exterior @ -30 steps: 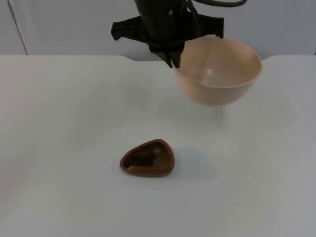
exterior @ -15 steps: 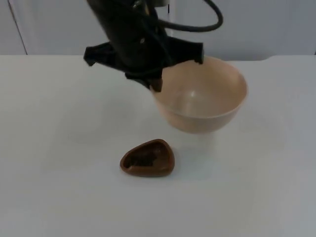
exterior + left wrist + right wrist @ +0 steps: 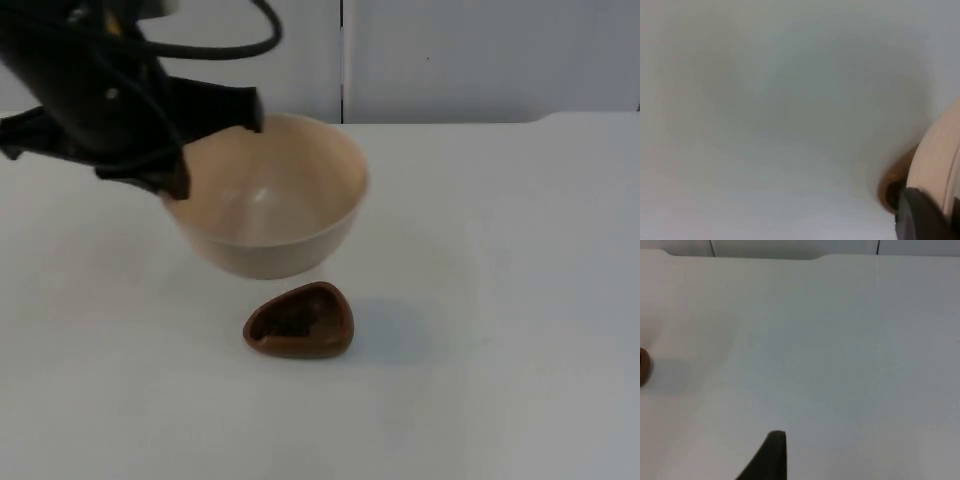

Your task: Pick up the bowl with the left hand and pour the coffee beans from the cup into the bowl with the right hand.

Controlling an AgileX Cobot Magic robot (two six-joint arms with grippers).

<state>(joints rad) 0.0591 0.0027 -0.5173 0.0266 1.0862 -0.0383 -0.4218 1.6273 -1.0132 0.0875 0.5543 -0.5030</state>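
Left pincer (image 3: 172, 180) was clamped on the left rim of the wide beige plastic bowl (image 3: 268, 205), holding it lifted above the white desk (image 3: 500, 300) with its opening facing up. Bowl looked empty inside, hanging over the left-centre of the desk, in front of the grey partition wall (image 3: 480, 55). In the left wrist view the beige bowl wall (image 3: 940, 160) sat right against the black fingertip (image 3: 922, 217), with a bit of brown showing just past it.

Small brown glossy cup with a pinched teardrop rim (image 3: 299, 320) stood on the desk just in front of and below the bowl, apart from it, nothing gripping it. Dark brown coffee beans (image 3: 287, 322) lay inside the cup.

Right pincer (image 3: 771, 460) waited off to the side over bare desk, one black fingertip visible in the right wrist view; it was apart. The brown cup's edge (image 3: 643, 366) showed well away from it in that view, with the desk's far edge and the wall beyond.
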